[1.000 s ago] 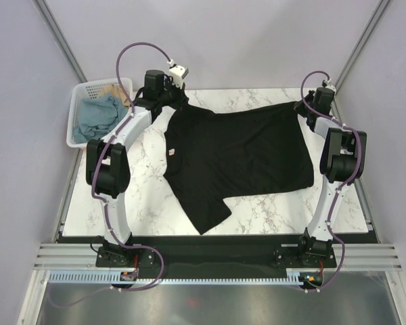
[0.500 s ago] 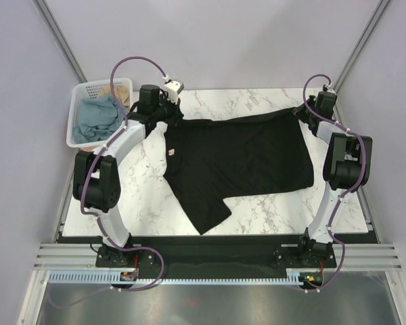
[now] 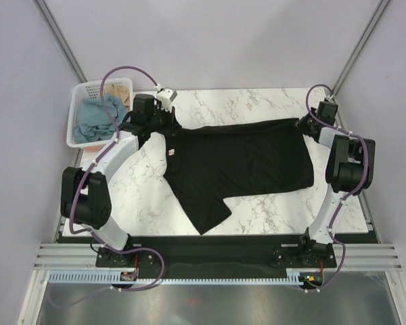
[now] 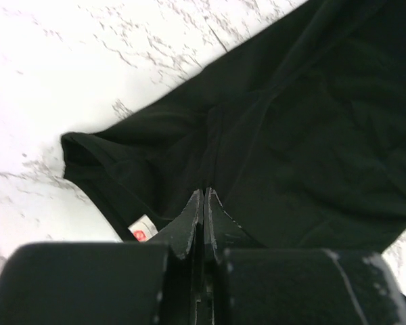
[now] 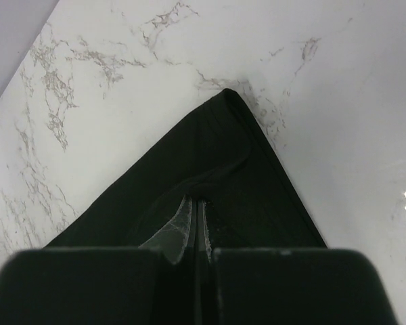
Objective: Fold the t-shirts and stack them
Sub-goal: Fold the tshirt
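A black t-shirt lies spread on the white marble table, one sleeve pointing to the near edge. Its small pinkish neck label also shows in the left wrist view. My left gripper is shut on the shirt's far left edge. My right gripper is shut on the shirt's far right corner. Between them the far edge is pulled straight. A dusty blue shirt and a tan one lie in the basket.
A white slotted plastic basket stands at the table's far left corner, beside my left arm. Grey walls close in the left, far and right sides. A black strip and metal rails run along the near edge.
Both grippers have moved toward the near side with the shirt's far edge. The left arm has swung left and lower. The far edge now runs straighter.
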Motion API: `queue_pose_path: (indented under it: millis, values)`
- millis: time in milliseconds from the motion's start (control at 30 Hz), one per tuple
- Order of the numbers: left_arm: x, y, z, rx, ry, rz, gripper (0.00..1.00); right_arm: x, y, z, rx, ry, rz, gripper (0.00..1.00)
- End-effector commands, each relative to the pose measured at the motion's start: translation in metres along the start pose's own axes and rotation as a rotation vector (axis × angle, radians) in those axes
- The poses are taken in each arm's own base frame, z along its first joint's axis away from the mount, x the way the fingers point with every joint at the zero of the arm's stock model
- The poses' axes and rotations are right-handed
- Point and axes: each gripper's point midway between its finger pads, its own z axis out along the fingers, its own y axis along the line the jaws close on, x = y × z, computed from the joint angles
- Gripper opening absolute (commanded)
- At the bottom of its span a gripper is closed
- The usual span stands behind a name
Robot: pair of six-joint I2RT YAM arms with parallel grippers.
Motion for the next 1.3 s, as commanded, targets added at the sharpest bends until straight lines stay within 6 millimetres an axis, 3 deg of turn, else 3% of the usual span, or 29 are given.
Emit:
queue_pose_path:
  millis: [0,133,267,600,800,1267]
  values:
    - [0.01,-0.025,-0.014,0.063,0.038,-0.09,0.02,-0.016,0.011,-0.022,-0.021,-0.048,0.004,0.0]
    - [0.043,-0.033,-0.009,0.082,0.137,-0.137,0.02,-0.003,0.005,-0.023,-0.02,-0.025,0.018,0.0]
    - [0.069,-0.035,-0.008,0.08,0.208,-0.154,0.02,-0.003,0.005,-0.027,-0.023,-0.032,0.019,0.0]
    - [0.104,-0.036,-0.01,0.019,0.307,-0.15,0.02,0.003,-0.007,-0.039,0.013,-0.022,0.027,0.0]
    - [0.106,-0.03,-0.013,-0.047,0.32,-0.138,0.02,-0.003,-0.011,-0.045,0.024,-0.036,0.014,0.0]
    - [0.122,-0.046,-0.02,-0.008,0.388,-0.193,0.02,0.003,-0.03,-0.048,0.069,-0.023,0.026,0.0]
